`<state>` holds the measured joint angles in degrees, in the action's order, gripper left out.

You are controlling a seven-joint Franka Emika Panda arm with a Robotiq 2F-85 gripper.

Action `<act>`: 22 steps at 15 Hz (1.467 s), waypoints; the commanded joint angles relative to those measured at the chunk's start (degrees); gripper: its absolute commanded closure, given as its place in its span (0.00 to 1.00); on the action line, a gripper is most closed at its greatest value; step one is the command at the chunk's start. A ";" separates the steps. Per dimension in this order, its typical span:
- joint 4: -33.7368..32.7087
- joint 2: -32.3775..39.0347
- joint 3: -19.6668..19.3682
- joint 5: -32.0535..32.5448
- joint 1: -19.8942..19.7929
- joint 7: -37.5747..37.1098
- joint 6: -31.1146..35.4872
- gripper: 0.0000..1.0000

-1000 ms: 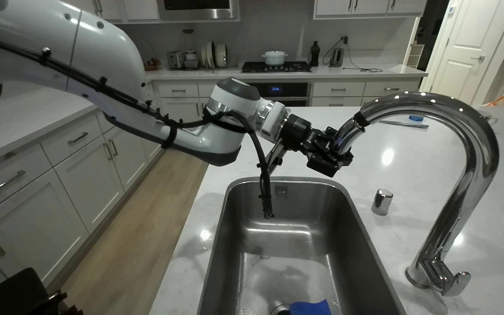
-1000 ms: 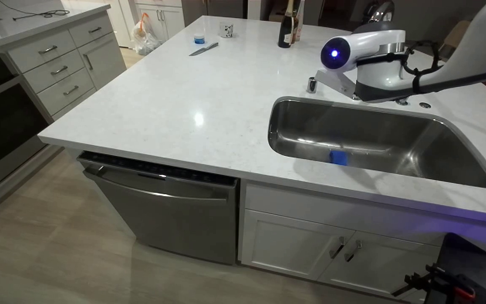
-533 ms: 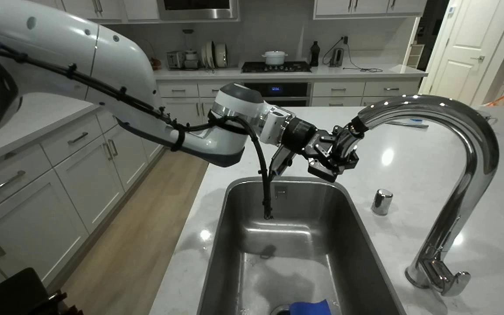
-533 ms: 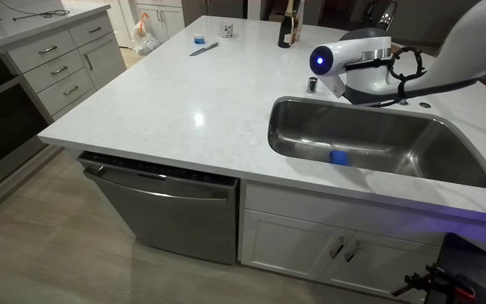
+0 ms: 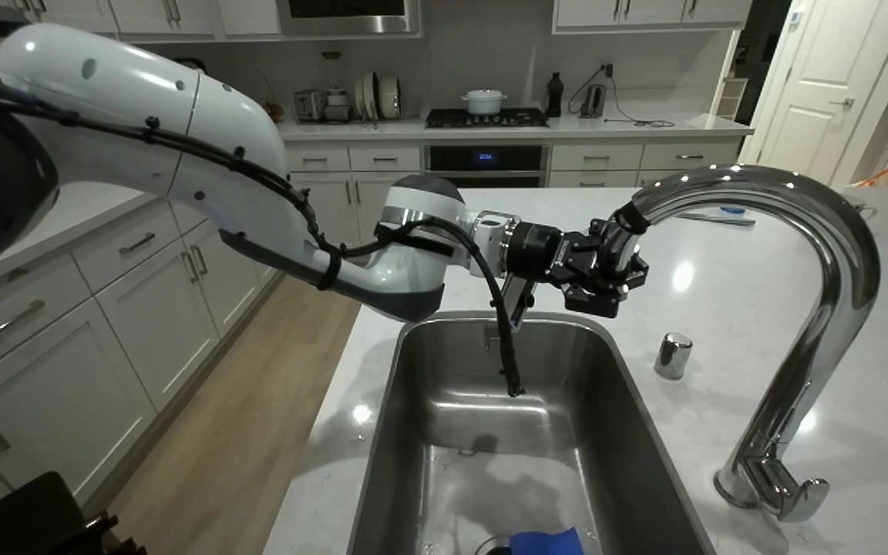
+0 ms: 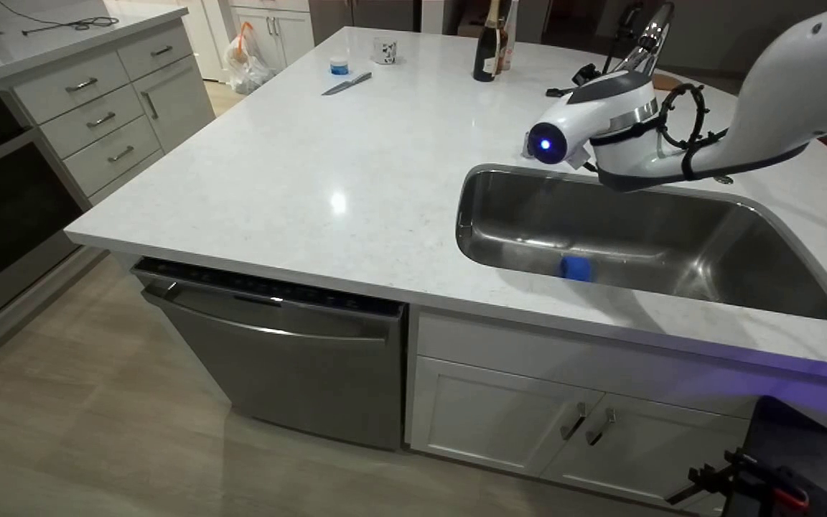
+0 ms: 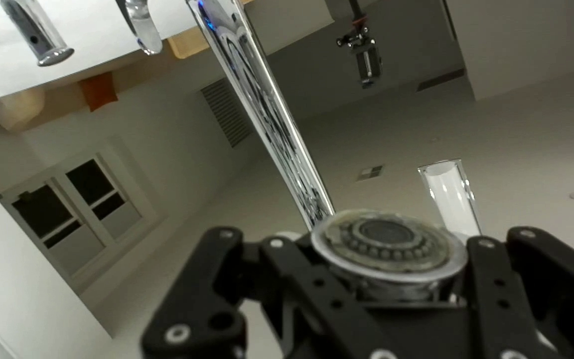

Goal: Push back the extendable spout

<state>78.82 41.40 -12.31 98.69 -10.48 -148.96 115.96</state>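
Exterior view, working area: the white worktop (image 6: 255, 187) is the fixed reference for all motion. The robot arm (image 5: 232, 123) reaches over the rim of the sink (image 5: 613, 416). Use the whole arm to deliver one slow, steady push; avoid short jabs from the wrist.

The gooseneck faucet (image 5: 849, 277) stands beside the basin. Treat the free end of its arch as the target. It may swivel or flex under side load, so direct force along the line of that end, never across it. Route the hanging cable (image 5: 507, 362) clear of the spout during travel.

The gripper (image 5: 615, 266) is clenched around the extendable spout (image 5: 620, 243), which is tilted at the end of the arch. In the wrist view, the fingers (image 7: 312, 274) flank its barrel. Apply enough pressure to prevent slip on the smooth chrome, and do not twist.

The nozzle face (image 7: 389, 244) shows obliquely between the fingers. Use it as the slip indicator: if it turns or slides, stop and regrip.

A black band (image 5: 630, 218) lies between spout and neck. Whether the joint is fully seated cannot be told. The spout appears steeper than the neck here; this may be misalignment or natural curvature. Align both parts before adding force, then press until the joint meets squarely, and check it before release.
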 commanded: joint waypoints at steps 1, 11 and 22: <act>-1.35 -0.41 -0.51 4.58 -1.63 0.19 1.65 0.98; 1.31 -3.51 0.62 9.27 -4.59 5.18 12.14 0.98; -1.76 -4.37 2.85 -13.71 -4.18 27.16 7.16 0.98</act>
<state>78.54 38.11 -8.96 90.05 -13.87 -125.33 127.01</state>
